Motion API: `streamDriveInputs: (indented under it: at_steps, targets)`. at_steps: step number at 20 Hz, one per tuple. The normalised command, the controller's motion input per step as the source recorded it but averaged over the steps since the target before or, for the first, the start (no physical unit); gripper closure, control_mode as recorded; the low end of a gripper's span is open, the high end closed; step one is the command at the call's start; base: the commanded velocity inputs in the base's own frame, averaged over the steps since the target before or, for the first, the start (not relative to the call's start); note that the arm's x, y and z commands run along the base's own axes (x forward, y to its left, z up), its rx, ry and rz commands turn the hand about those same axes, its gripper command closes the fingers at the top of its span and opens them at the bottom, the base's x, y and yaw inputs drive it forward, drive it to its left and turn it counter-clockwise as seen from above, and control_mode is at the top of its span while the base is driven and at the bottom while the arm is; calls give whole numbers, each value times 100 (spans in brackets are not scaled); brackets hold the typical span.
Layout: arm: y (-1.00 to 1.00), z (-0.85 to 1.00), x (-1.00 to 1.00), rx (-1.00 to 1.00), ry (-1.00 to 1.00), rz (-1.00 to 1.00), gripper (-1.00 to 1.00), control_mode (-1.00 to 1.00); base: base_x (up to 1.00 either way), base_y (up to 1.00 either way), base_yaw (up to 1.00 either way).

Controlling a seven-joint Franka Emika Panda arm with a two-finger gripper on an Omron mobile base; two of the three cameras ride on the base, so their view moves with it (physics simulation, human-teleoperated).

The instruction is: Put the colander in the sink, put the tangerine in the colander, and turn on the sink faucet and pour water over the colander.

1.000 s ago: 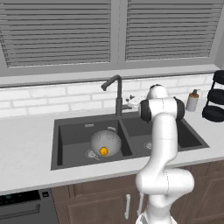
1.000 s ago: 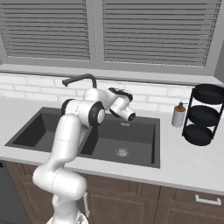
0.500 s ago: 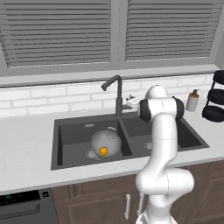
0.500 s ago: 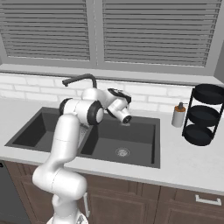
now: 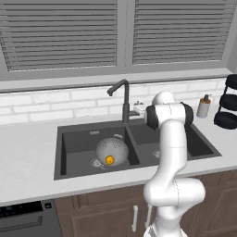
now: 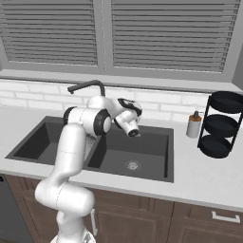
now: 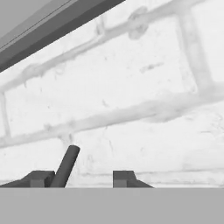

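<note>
One end effector [image 7: 81, 177] nearer faucet lever [image 7: 66, 165] than before.

Perforated silver metal colander [image 5: 112, 149], matt dark sink [image 5: 74, 143], glossy orange tangerine [image 5: 109, 160].

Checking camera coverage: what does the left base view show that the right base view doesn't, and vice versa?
Left base view: the colander in the left basin of the sink, with the tangerine at its near side, and the gripper near the faucet. Right base view: the three-tier rack whole, top to bottom. Both: the sink faucet, the soap dispenser and the sink.
</note>
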Motion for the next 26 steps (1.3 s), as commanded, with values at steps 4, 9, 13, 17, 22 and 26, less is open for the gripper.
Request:
streamDriveInputs:
  at_steps: [4, 9, 13, 17, 22, 26]
  targets:
    - [-100, 0, 8, 19, 0, -5, 100, -100, 0, 0, 0]
    - [-100, 0, 13, 20, 0, -6, 100, -100, 0, 0, 0]
    - [-100, -4, 19, 20, 1, -7, 100, -100, 0, 0, 0]
    - [-100, -14, 25, 19, 3, -8, 100, -100, 0, 0, 0]
    - [-56, 55, -36, 16, -19, 0, 100, -100, 0, 0, 0]
    - [-29, 100, -94, 10, -46, 0, 100, -100, 0, 0, 0]
